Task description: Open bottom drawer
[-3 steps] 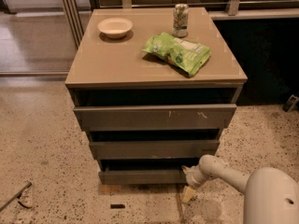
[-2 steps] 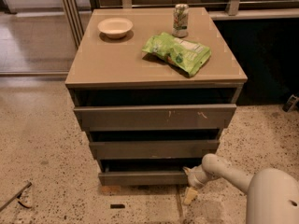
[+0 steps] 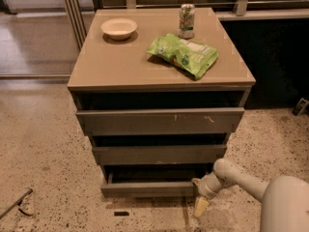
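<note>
Judging by the dark gap behind it, the bottom drawer (image 3: pixel 145 188), a plain grey-brown flat front lowest in the tan-topped cabinet at lower centre of the frame, is taken to stand slightly forward of the wider grey-brown middle front (image 3: pixel 157 154). The cream-coloured tool (image 3: pixel 199 201) on the pale arm is seen at the right end of that lowest front, close against it; it is spread fully open. The pull should be kept level and straight toward the lower edge of the frame, since a hold at one end could skew the drawer. The round pale bowl (image 3: pixel 119 28) and crumpled green bag (image 3: pixel 183 54) on the tan tabletop (image 3: pixel 111 64) need not be disturbed.
</note>
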You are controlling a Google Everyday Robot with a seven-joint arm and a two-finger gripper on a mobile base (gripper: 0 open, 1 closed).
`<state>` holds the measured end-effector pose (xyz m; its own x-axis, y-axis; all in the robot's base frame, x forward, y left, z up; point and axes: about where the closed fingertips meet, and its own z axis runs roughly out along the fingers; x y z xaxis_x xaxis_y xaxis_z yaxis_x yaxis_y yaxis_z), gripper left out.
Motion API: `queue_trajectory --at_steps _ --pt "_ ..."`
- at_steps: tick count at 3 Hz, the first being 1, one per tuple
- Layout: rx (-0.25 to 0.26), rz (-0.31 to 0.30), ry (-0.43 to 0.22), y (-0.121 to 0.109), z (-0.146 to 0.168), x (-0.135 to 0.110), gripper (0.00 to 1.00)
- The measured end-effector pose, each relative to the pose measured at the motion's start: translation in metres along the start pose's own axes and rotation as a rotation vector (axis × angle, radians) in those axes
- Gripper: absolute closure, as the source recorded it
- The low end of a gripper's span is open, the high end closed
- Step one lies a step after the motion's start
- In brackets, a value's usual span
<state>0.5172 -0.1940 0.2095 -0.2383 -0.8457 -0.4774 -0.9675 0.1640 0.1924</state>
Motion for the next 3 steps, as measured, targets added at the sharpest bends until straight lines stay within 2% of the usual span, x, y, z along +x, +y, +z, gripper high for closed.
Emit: queue_trajectory --at_steps 1,3 --pt "-0.07 0.033 0.0 0.025 -0.009 -0.001 0.0" --pt "-0.198 0.095 0.041 0.068 -0.023 -0.001 0.0"
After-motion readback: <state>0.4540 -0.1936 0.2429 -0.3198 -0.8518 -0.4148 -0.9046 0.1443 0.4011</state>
